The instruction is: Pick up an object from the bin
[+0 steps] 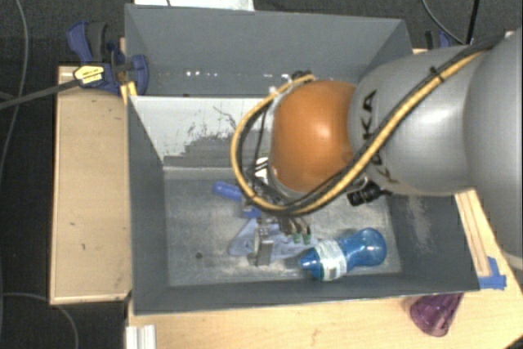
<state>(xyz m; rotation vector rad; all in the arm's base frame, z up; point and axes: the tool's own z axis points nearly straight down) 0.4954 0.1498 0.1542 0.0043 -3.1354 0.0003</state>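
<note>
My gripper [264, 248] is low over the bin floor, near the front and a little left of the middle, mostly hidden under the arm's wrist. It stands on or just over a pale blue translucent thing [243, 240] lying flat there; whether it touches it I cannot tell. Just to the right lies a blue plastic bottle [347, 253] on its side with a white label, its neck pointing left toward the gripper. A small darker blue piece [227, 191] lies behind and left of the gripper.
The arm reaches in from the right, and its orange cover and looped cables hide the middle of the bin. The bin's sloped walls close in at left and back. Bare floor lies left of the gripper.
</note>
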